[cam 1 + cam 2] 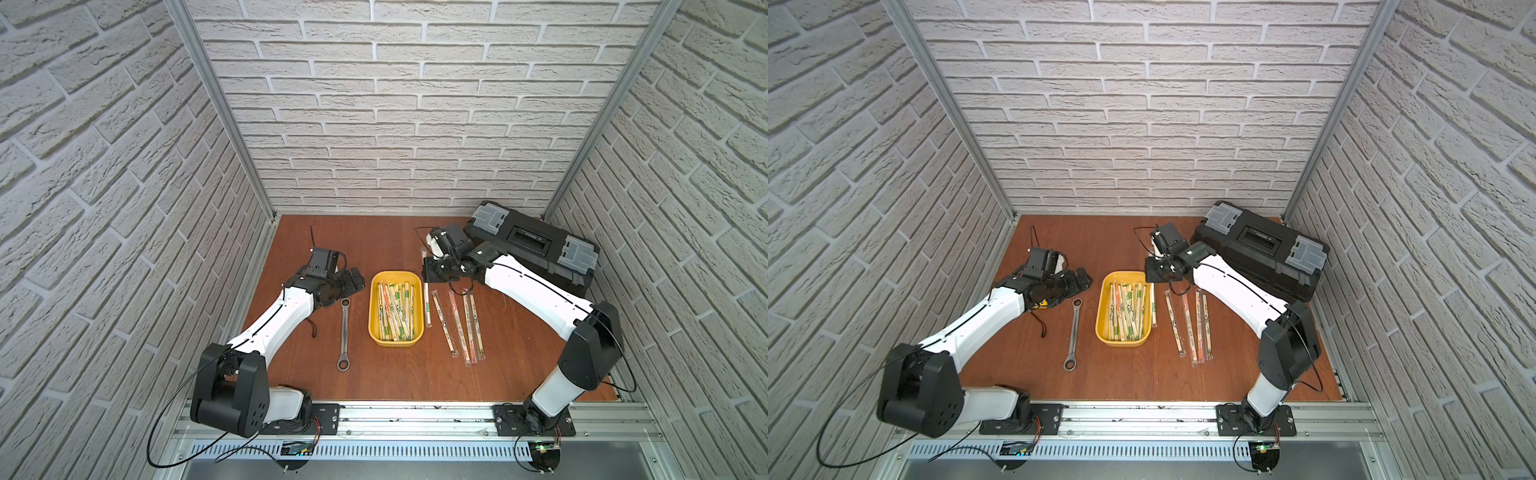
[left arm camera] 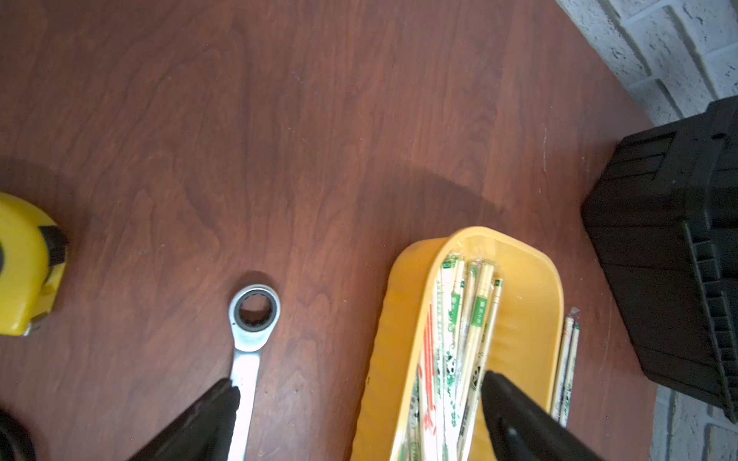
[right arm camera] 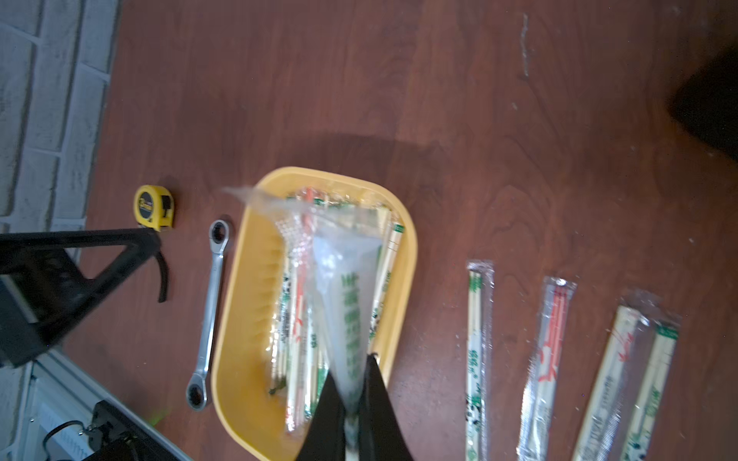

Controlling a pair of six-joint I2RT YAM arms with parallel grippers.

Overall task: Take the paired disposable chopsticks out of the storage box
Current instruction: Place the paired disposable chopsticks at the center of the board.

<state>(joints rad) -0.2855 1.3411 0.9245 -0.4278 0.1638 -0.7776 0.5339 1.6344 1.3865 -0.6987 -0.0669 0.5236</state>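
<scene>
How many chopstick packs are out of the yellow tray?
5. Four packs lie side by side on the table beside the tray; the right end effector pinches the fifth pack.

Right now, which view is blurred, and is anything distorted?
Right wrist view: the clear-sleeved wooden chopstick pair pinched in the right gripper is blurred; left wrist view: the silver metal ratchet wrench is sharp; both top views: the white brick walls stretch toward the edges.

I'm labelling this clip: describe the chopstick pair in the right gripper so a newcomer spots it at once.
Find the yellow storage box; four sleeved chopstick pairs lie to its right. The held pair, green-printed, runs alongside the box's right wall, nearer than those four. It alone has its far end pinched in the shut right gripper.
</scene>
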